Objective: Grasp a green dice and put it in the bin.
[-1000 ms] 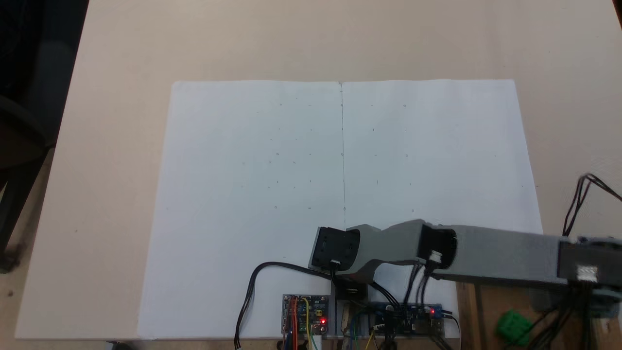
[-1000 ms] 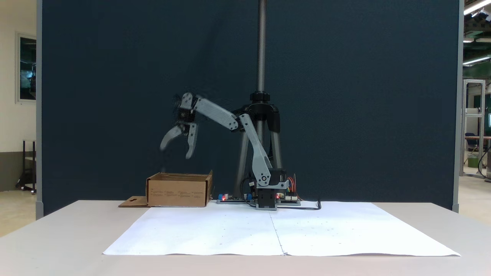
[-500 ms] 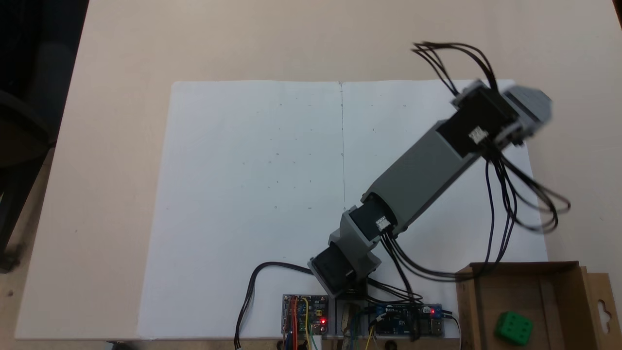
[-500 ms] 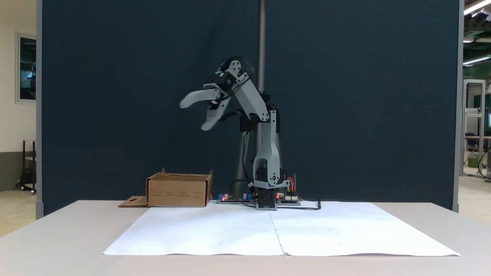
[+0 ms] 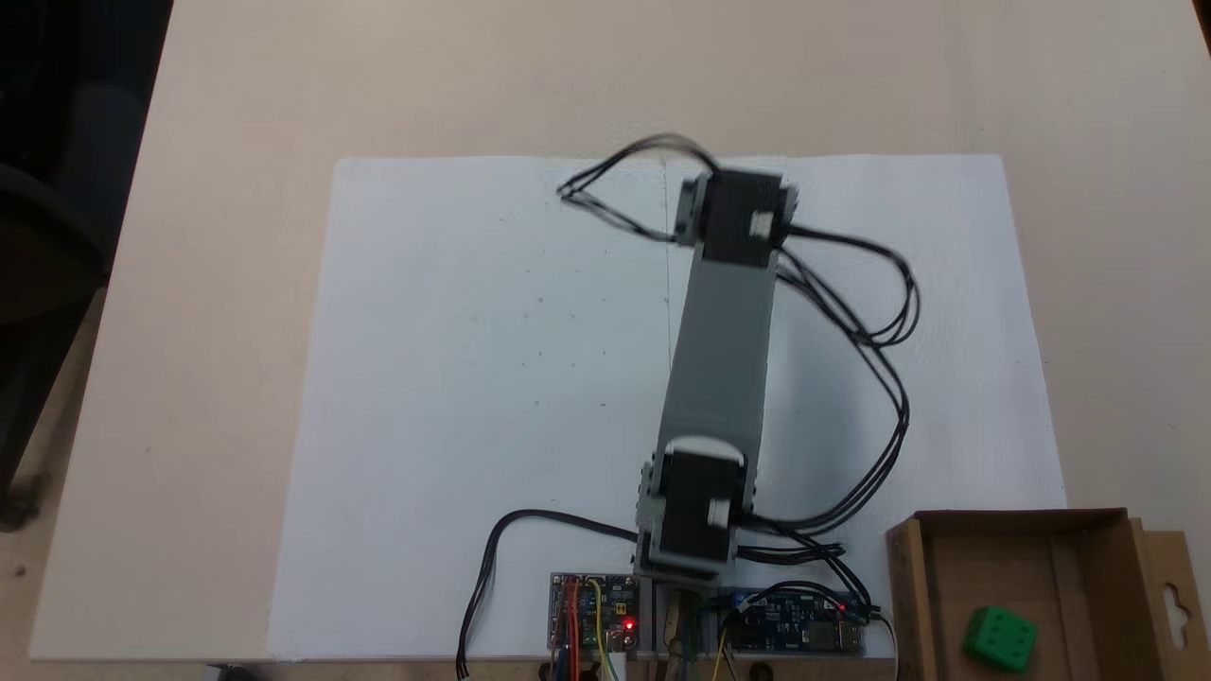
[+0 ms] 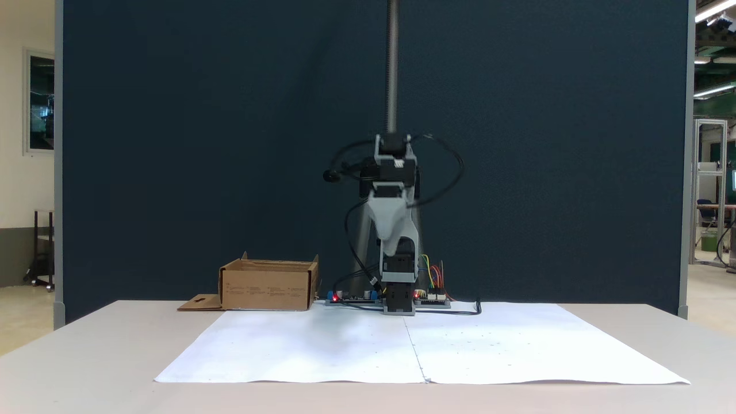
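The green dice (image 5: pixel 1000 638) lies on the floor of the brown cardboard bin (image 5: pixel 1012 519) at the lower right of a fixed view. From the front, the bin (image 6: pixel 267 284) stands left of the arm's base, and its walls hide the dice. The arm points straight out over the middle of the paper, far from the bin. My gripper (image 6: pixel 391 248) hangs down from the wrist, facing the front camera. Its jaws line up one behind the other, so just one grey tip shows. From above, the wrist motor (image 5: pixel 739 218) covers the gripper. Nothing green is at the gripper.
Two white paper sheets (image 5: pixel 501 378) cover the table's middle. Circuit boards (image 5: pixel 594 599) with red lights and loose black cables (image 5: pixel 885 378) sit around the arm's base. The bin's flap (image 5: pixel 1173 596) with a hang-hole lies flat. A tripod pole (image 6: pixel 392 63) rises behind the arm.
The arm has swung away from above the bin to the table's centre line and now faces forward. The dice rests uncovered in the bin. The jaws stood open in the earlier frames.
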### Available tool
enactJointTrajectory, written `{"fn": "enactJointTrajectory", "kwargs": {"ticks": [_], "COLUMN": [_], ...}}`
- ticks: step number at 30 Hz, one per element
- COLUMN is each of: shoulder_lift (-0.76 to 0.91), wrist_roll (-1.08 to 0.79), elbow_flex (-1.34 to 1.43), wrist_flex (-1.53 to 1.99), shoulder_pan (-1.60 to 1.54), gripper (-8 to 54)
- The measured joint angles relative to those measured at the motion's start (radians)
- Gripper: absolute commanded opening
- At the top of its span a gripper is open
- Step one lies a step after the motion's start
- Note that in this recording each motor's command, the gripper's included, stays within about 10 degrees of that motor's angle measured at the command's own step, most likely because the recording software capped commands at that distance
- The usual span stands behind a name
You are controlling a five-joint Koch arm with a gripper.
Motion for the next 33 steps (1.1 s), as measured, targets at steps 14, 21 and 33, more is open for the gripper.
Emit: {"fn": "enactJointTrajectory", "kwargs": {"ticks": [14,21,33], "shoulder_lift": [0.302,0.390,0.400], "wrist_roll": [0.000,-0.005,-0.006], "elbow_flex": [0.517,0.772,1.045], "wrist_flex": [-0.618,-0.888,-1.285], "shoulder_pan": [-0.209,-0.218,-0.137], "gripper": [44.8,45.1,45.5]}}
